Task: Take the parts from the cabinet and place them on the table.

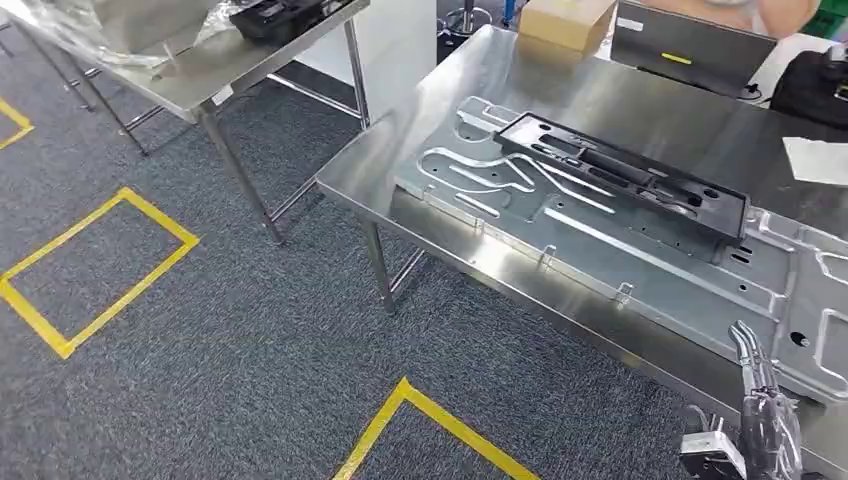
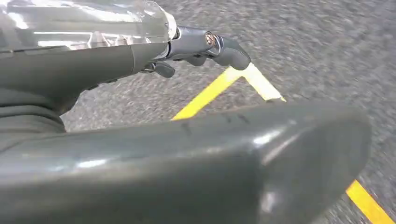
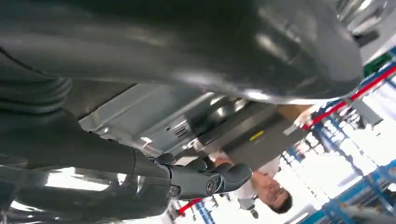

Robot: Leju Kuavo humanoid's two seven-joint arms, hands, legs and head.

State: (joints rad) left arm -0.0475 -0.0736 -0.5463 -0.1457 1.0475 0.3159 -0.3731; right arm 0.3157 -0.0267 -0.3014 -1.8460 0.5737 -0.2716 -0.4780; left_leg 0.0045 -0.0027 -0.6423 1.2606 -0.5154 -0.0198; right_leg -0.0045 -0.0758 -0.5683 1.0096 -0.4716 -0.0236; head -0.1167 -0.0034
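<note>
A long black plastic part [image 1: 620, 172] lies on a large grey metal plate [image 1: 640, 250] covering the near side of the steel table [image 1: 560, 90]. My right hand [image 1: 765, 415] is at the table's near edge beside the plate, fingers pointing up and holding nothing. In the right wrist view my right hand [image 3: 163, 46] has its dark fingers [image 3: 205, 179] loosely extended under the plate [image 3: 140, 112]. My left hand [image 2: 187, 163] hangs over the carpet, its fingers [image 2: 224, 49] apart from the thumb and empty.
A second steel table [image 1: 200, 70] at the back left carries plastic wrap and another black part [image 1: 285, 15]. A cardboard box [image 1: 565, 20], a laptop [image 1: 690, 45], a black bag [image 1: 820, 85] and paper [image 1: 815, 160] sit at the table's far side. A person [image 3: 271, 196] stands beyond. Yellow tape [image 1: 100, 270] marks the carpet.
</note>
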